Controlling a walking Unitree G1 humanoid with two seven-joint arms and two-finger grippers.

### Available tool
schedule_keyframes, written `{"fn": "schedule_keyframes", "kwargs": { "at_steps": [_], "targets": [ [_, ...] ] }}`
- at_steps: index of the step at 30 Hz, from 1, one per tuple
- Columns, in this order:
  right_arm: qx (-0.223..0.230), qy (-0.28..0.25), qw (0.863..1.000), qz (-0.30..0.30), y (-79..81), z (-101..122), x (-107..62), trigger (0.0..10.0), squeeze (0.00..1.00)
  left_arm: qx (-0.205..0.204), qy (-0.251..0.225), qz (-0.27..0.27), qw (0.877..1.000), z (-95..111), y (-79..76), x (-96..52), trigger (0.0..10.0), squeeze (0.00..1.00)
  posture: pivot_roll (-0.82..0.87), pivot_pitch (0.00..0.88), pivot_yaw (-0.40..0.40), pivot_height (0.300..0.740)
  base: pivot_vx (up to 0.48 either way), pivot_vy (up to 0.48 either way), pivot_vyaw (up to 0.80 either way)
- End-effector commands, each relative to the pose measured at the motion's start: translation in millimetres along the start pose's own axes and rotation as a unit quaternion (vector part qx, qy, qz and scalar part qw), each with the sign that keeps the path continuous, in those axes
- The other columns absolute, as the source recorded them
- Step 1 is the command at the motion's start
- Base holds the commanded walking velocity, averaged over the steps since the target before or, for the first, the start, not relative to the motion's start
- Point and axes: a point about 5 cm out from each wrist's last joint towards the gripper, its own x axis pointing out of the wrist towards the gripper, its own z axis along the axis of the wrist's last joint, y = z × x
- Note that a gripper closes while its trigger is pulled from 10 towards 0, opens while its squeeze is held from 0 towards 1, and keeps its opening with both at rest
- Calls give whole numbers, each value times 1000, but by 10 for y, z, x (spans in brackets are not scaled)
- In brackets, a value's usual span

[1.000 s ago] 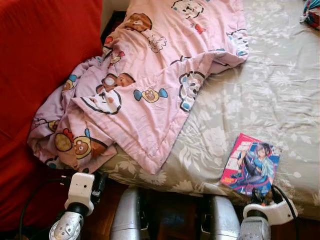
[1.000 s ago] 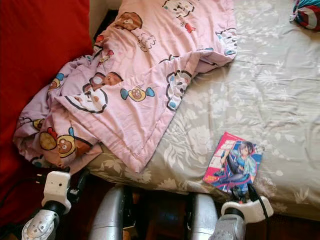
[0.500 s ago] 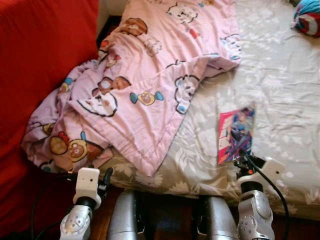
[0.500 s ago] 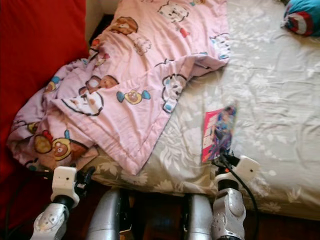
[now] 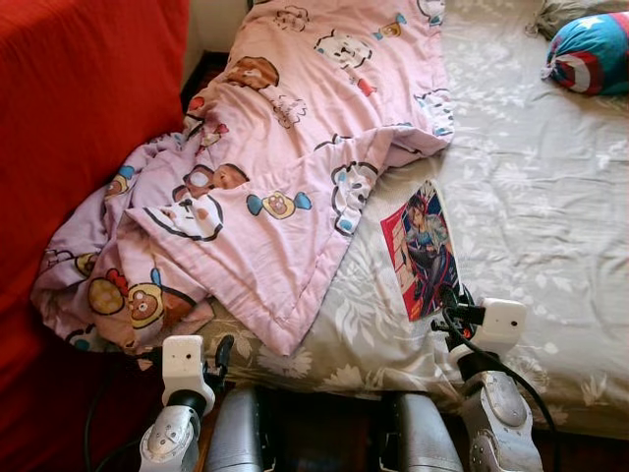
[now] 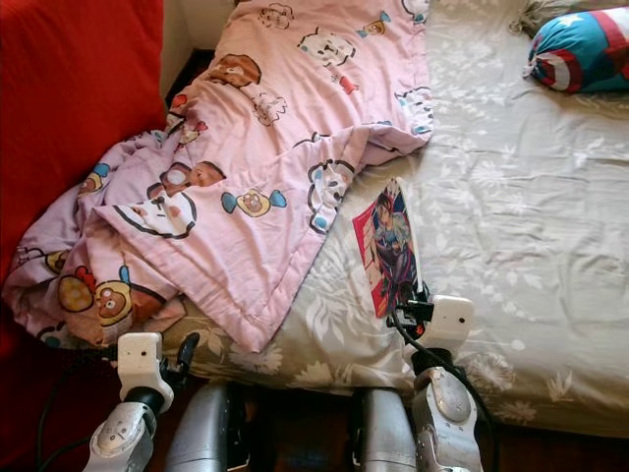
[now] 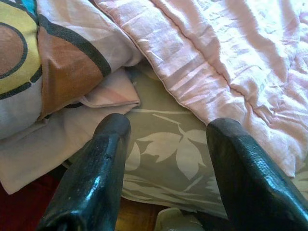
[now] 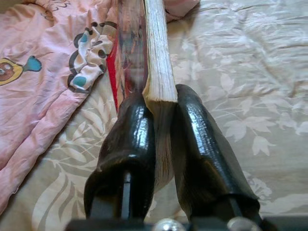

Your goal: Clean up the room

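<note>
A big bed (image 5: 550,197) with a grey flower sheet takes up most of the room in front of the robot. A red couch (image 5: 79,128) stands at the left of it. A pink blanket (image 5: 285,147) with cartoon animals lies in a heap on the left part of the bed and hangs off the near edge. A round blue and red pillow (image 5: 590,51) sits at the far right corner of the bed.

The right gripper (image 8: 161,115) is clenched on a comic book (image 5: 423,246). Its 2 black fingers (image 8: 130,139) pinch the low edge of the book, 1 on each side. The book stands tilted up over the sheet, just beside the blanket's edge.

The left gripper (image 7: 166,139) is spread wide with nothing in it. It is low at the near edge of the bed, by the hanging blanket.
</note>
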Motion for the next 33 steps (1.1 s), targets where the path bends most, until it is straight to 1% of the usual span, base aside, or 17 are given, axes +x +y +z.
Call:
{"fn": "schedule_keyframes", "kwargs": {
  "at_steps": [1, 4, 7, 10, 11, 14, 16, 18, 20, 24, 26, 27, 28, 29, 31, 33],
  "targets": [
    [-6, -18, 1000, -5, -9, 106, 27, 10000, 0, -8, 10, 5, 1000, -66, 24, -21, 10000, 0, 19, 169, -11, 616, 0, 0, 0],
    [2, -21, 1000, -12, -22, 119, 47, 10000, 0, -10, 7, 8, 1000, -53, 28, 9, 10000, 0, 13, 164, -13, 631, 0, 0, 0],
    [-1, -16, 1000, -16, -35, 114, 57, 10000, 0, -10, 8, 9, 1000, -58, 44, 27, 10000, 0, 10, 161, -13, 641, 0, 0, 0],
    [1, -10, 1000, -25, -73, 97, 64, 10000, 0, -14, 32, 26, 999, -150, 159, 16, 10000, 0, 9, 145, -12, 666, 0, 0, 0],
    [1, -10, 1000, -25, -73, 97, 64, 10000, 0, -14, 32, 26, 999, -150, 159, 16, 10000, 0, 9, 145, -12, 666, 0, 0, 0],
    [1, -9, 999, -31, -97, 94, 72, 10000, 0, -21, 56, 33, 998, -242, 232, -22, 10000, 0, 6, 134, -16, 681, 0, 0, 0],
    [2, -9, 999, -31, -100, 98, 78, 10000, 0, -22, 61, 36, 997, -264, 255, -32, 10000, 0, 6, 134, -16, 686, 0, 0, 0],
    [1, -10, 1000, -30, -106, 107, 93, 10000, 0, -30, 79, 55, 995, -337, 355, -73, 10000, 0, 4, 119, -20, 696, 0, 0, 0],
    [5, -11, 999, -31, -116, 121, 110, 10000, 0, -32, 89, 62, 994, -383, 395, -98, 10000, 0, 5, 109, -21, 706, 0, 0, 0],
    [21, -13, 999, -38, -134, 132, 133, 10000, 0, -28, 99, 62, 993, -414, 388, -95, 10000, 0, 8, 97, -25, 720, 0, 0, 0],
    [21, -13, 999, -38, -134, 132, 133, 10000, 0, -28, 99, 62, 993, -414, 388, -95, 10000, 0, 8, 97, -25, 720, 0, 0, 0],
    [24, -13, 999, -36, -128, 131, 145, 10000, 0, -34, 107, 60, 992, -446, 366, -95, 10000, 0, 9, 89, -25, 730, 0, 0, 0],
    [24, -13, 999, -36, -128, 131, 145, 10000, 0, -34, 107, 60, 992, -446, 366, -95, 10000, 0, 9, 89, -25, 730, 0, 0, 0],
    [26, -14, 999, -35, -120, 129, 149, 10000, 0, -37, 119, 58, 990, -491, 357, -112, 10000, 0, 7, 73, -23, 730, 0, 0, -463],
    [28, -14, 999, -33, -115, 127, 150, 10000, 0, -39, 128, 57, 989, -524, 351, -126, 10000, 0, 7, 71, -23, 730, 0, 0, -463],
    [26, -11, 999, -34, -113, 107, 144, 10000, 0, -39, 157, 57, 985, -632, 350, -199, 10000, 0, 8, 61, -21, 730, 0, 0, 0]
  ]
}}
